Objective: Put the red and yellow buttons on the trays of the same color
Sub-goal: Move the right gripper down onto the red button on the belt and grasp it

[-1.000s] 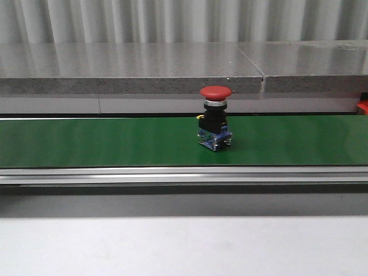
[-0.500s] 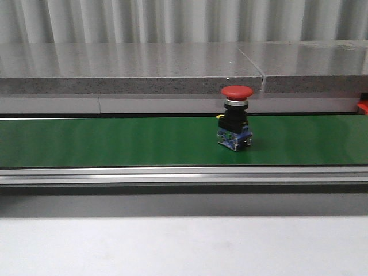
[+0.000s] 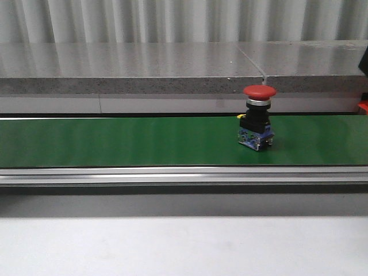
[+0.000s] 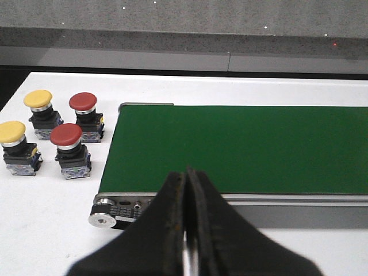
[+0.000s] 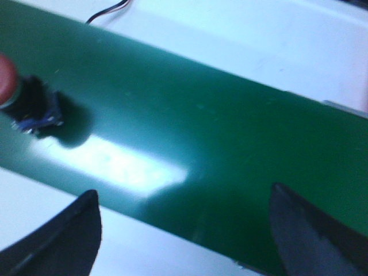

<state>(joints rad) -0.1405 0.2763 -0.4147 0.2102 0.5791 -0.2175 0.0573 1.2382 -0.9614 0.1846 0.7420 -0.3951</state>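
A red button (image 3: 257, 118) with a black and blue base stands upright on the green conveyor belt (image 3: 115, 141), right of centre. It also shows blurred at the edge of the right wrist view (image 5: 20, 95). My right gripper (image 5: 184, 191) hangs open over the belt's near edge, well apart from that button, with nothing between its fingers. My left gripper (image 4: 186, 172) is shut and empty above the belt's end roller. Two yellow buttons (image 4: 39, 106) (image 4: 14, 141) and two red buttons (image 4: 84, 109) (image 4: 68, 144) stand on the white table beside the belt's end. The trays are out of view.
A grey stone ledge (image 3: 126, 66) runs behind the belt, and an aluminium rail (image 3: 172, 174) along its front. A small red sliver (image 3: 363, 107) and a dark shape (image 3: 364, 57) show at the right edge; I cannot tell what they are.
The red button has travelled to the right along the belt, staying upright. A dark shape has come into the front view's upper right edge.
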